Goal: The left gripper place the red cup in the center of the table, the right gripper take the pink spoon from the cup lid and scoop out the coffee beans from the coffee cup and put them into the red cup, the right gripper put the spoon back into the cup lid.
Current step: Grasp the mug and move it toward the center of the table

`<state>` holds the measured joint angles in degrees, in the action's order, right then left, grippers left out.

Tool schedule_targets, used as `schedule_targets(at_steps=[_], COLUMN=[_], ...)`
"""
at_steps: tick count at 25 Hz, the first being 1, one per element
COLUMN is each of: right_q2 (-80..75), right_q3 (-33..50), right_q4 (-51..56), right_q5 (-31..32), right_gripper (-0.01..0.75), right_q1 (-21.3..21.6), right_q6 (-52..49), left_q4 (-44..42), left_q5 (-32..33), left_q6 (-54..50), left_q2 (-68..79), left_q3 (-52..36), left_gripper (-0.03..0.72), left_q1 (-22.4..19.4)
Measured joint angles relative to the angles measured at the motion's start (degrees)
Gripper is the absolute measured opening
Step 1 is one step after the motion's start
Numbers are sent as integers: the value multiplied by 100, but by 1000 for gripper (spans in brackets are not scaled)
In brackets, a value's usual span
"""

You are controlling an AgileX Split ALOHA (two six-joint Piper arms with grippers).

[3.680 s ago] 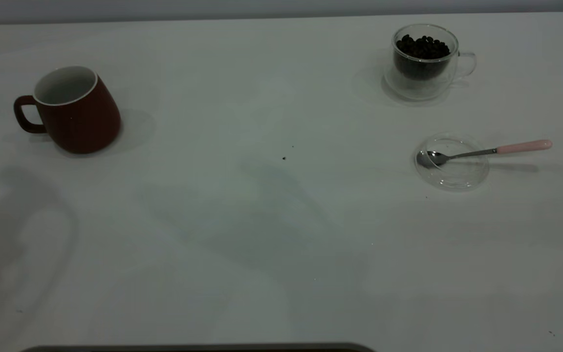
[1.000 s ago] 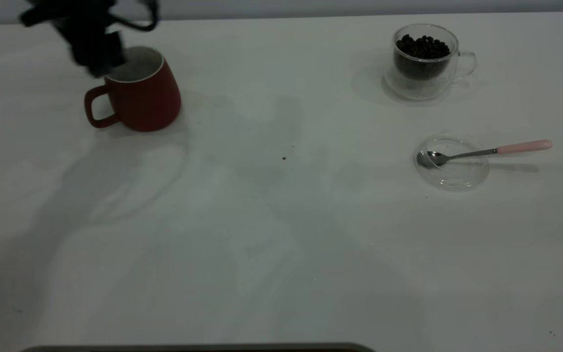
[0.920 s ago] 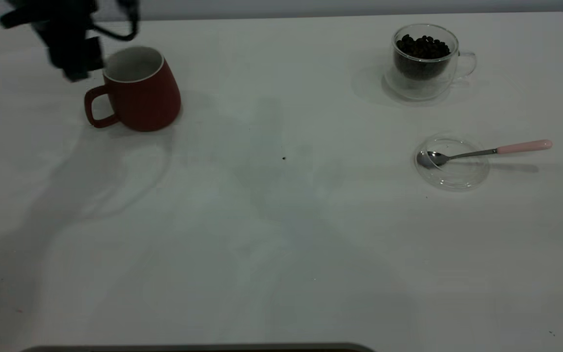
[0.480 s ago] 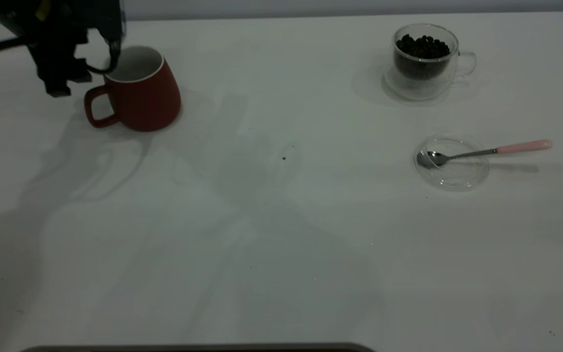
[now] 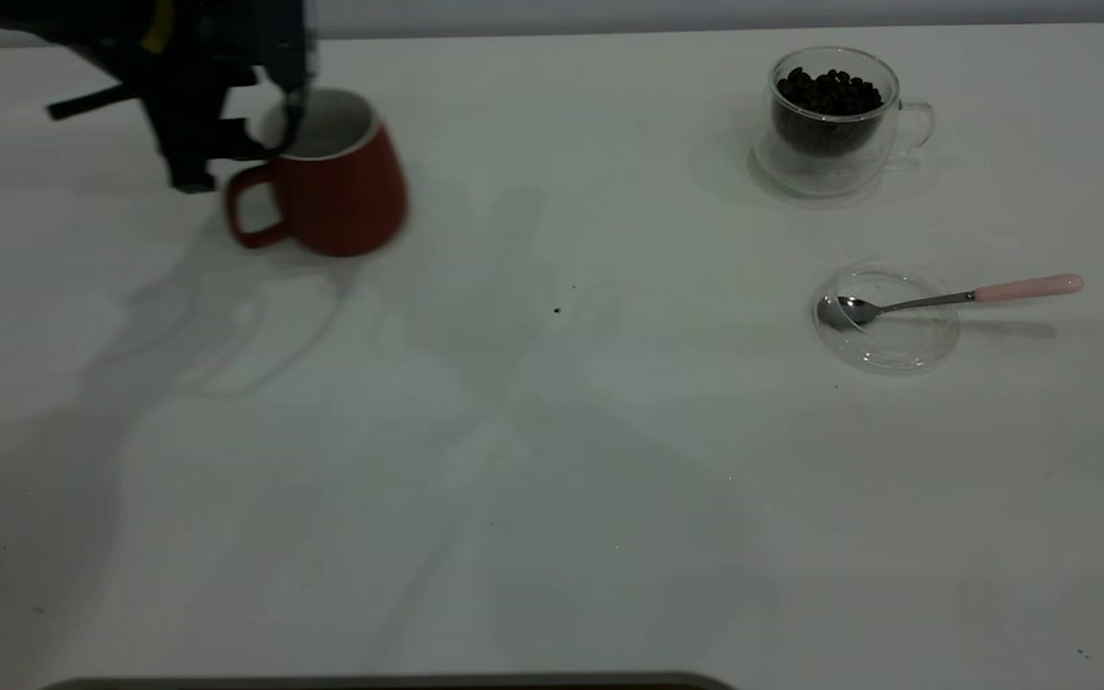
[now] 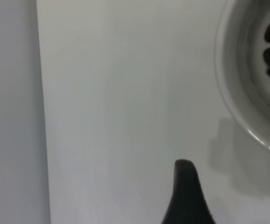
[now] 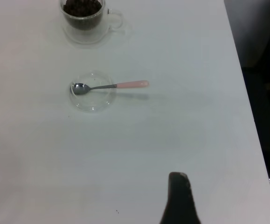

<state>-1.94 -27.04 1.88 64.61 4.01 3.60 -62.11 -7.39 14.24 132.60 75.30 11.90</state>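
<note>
Red cup [image 5: 336, 196] at left gripper [image 5: 269, 120], table [image 5: 552, 460] far-left

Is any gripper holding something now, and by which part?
The left gripper is open and holds nothing; it is pushing the red cup. The right gripper holds nothing.

Grey wall [image 5: 609, 14] behind, dim light.

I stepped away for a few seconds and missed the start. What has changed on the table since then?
The left end effector came in and pushed the red cup with its fingers open; the cup has moved from the table's left side toward the centre, not yet there. The coffee cup with its coffee beans, the cup lid and the pink spoon resting in it have not moved.
</note>
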Motion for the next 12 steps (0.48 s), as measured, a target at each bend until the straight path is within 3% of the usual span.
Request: schedule_targets(at_steps=[12], right_q2=[0], right_q3=[0], right_q4=[0], right_q5=[0], right_gripper=[591], right_q1=[0], right_q6=[0], left_q4=[-27], left_q5=[-337], left_q6=[-730], left_q2=[17], left_q3=[0], left_gripper=[588], left_q1=[1026])
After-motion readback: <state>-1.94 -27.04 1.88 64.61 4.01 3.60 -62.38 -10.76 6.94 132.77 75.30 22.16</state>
